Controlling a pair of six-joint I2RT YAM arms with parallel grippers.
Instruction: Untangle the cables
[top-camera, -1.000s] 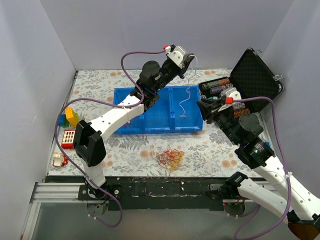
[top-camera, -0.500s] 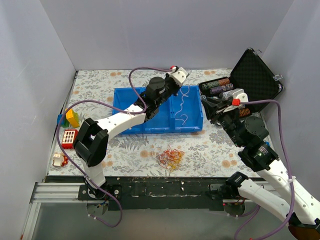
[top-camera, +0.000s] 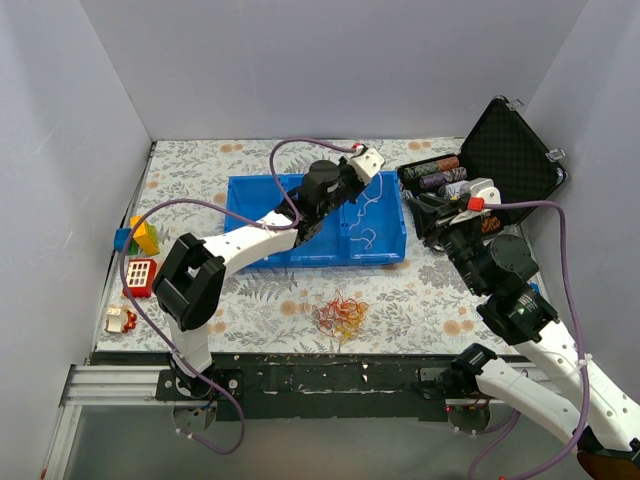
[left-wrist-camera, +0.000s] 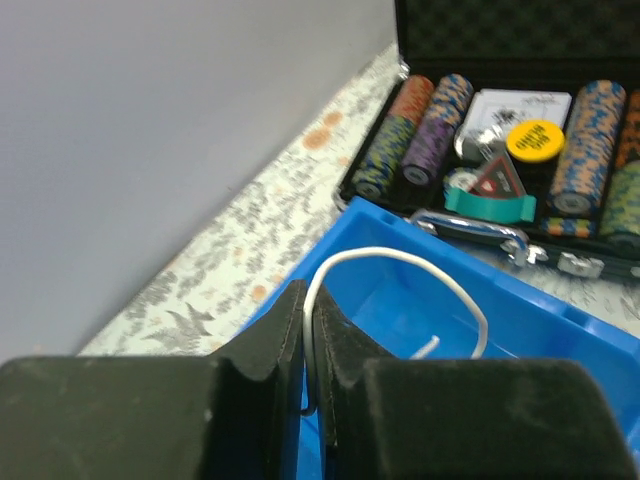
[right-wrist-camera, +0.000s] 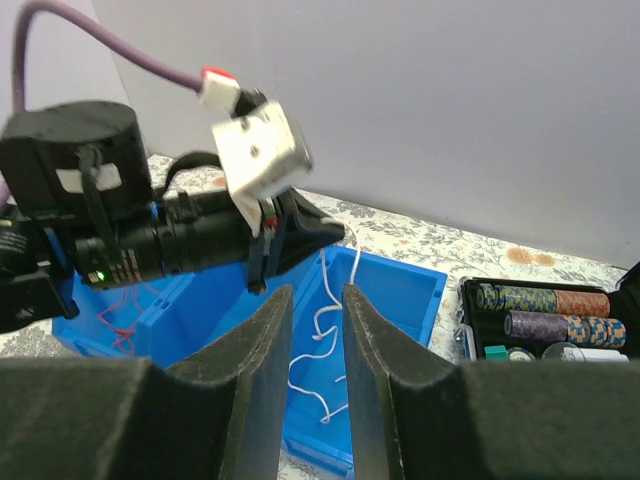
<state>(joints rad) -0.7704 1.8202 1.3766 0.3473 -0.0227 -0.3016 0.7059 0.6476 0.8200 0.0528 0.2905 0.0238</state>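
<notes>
Where the floral tablecloth (top-camera: 430, 300) meets the left wall, a few coloured plastic toy bricks (top-camera: 140, 236) lie well apart from everything else. Right of them stands a shallow blue plastic bin (top-camera: 245, 200) with three compartments. Its left compartment holds a thin dark red cable (right-wrist-camera: 128, 300), lying loose on the floor. The left arm reaches across the bin, so that the left gripper (left-wrist-camera: 308, 310) hangs above the right compartment. Its jaws are pressed together on a thin, curly white cable (left-wrist-camera: 400, 258). This cord arches out of the jaws and trails down into the right compartment.

In front of the bin and apart from it, a small tangle (top-camera: 340, 313) of orange, yellow and red wiry cables rests on the tablecloth, with neither arm touching it.

The right gripper (right-wrist-camera: 315, 300) hovers just beyond the bin's right end, facing the left gripper. Its fingers stand a narrow gap apart with nothing between them.

At the far right an open black case (top-camera: 510, 150) holds rows of striped poker chips (left-wrist-camera: 430, 125).
</notes>
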